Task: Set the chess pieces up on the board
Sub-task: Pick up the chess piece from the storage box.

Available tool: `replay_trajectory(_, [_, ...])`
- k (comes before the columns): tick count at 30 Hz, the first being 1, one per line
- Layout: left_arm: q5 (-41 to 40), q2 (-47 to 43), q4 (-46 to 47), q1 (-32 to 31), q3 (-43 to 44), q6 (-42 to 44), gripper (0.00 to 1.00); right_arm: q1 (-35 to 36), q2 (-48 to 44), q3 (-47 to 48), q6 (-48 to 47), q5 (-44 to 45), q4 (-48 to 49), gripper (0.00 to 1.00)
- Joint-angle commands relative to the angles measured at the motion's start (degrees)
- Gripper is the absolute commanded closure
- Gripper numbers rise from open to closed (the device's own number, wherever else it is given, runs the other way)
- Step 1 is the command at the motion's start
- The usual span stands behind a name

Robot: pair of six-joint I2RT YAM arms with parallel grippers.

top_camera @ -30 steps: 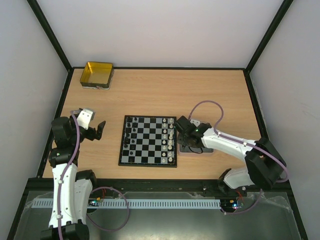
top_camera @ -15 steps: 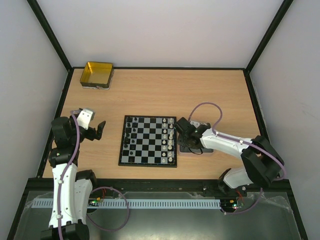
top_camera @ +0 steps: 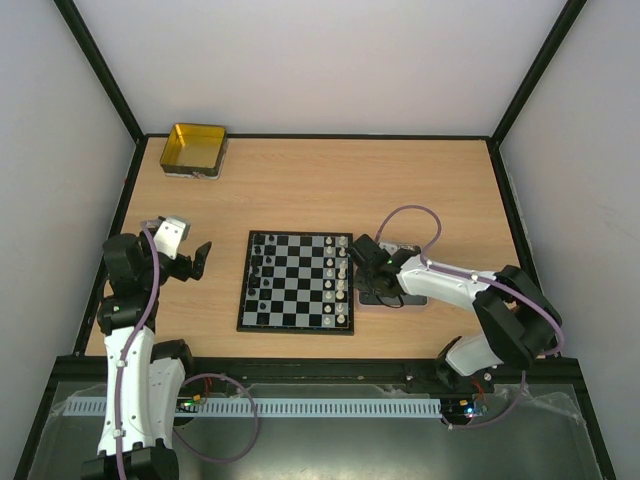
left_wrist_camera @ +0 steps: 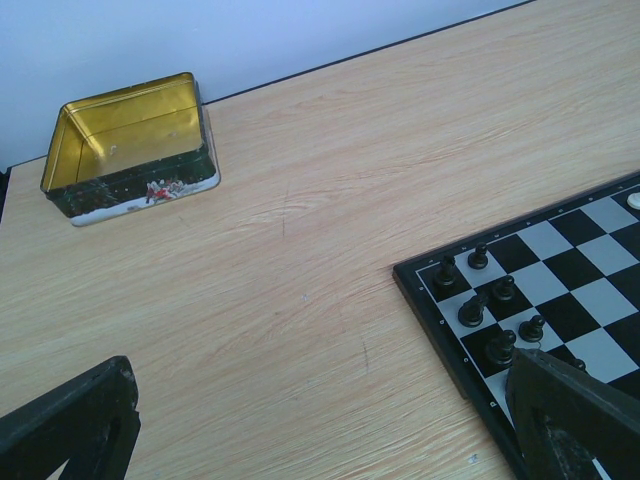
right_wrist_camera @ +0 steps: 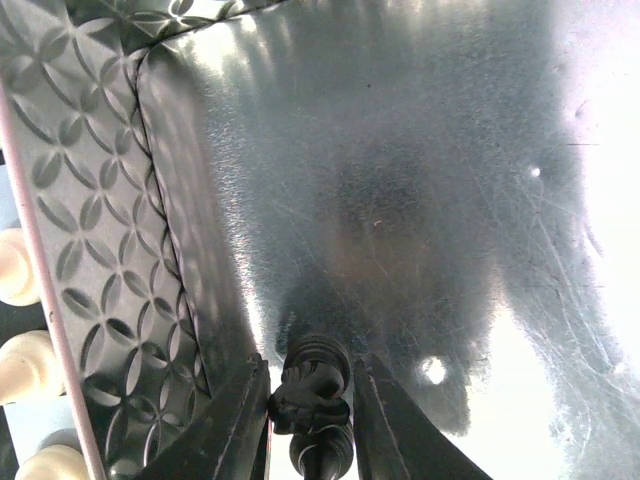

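The right gripper [right_wrist_camera: 310, 405] reaches down into the grey metal tray [right_wrist_camera: 420, 180] just right of the board [top_camera: 295, 300]. Its fingers are part open around a black chess piece [right_wrist_camera: 314, 378] low in the tray. Black pieces [top_camera: 259, 268] stand along the board's left side and white pieces [top_camera: 342, 282] along its right. The left gripper [top_camera: 188, 248], spread wide and empty, hangs left of the board.

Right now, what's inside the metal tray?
One black piece, between the right claw's part-open fingers. The tray floor ahead of it is bare metal. Whatever lies beneath the claw, or nearer than the wrist view reaches, is covered.
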Motion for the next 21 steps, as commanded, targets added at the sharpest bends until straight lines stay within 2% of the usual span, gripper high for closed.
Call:
replay_trajectory(1, [1.0,0.1,-0.5,0.3,-0.5,0.6,0.01,-0.4,-0.8,0.7,-0.7,1.5,-1.5,0.78])
replay_trajectory(16, [0.9,0.1,-0.5,0.3,-0.5,0.6,0.01,-0.3,-4.4,4.7,-1.7,5.6,-10.2,0.81])
replay_trajectory(21, [0.8,-0.1,-0.5,0.3,-0.5,0.6,0.01,-0.3,-3.9,4.4,-1.9,5.8,-10.2,0.78])
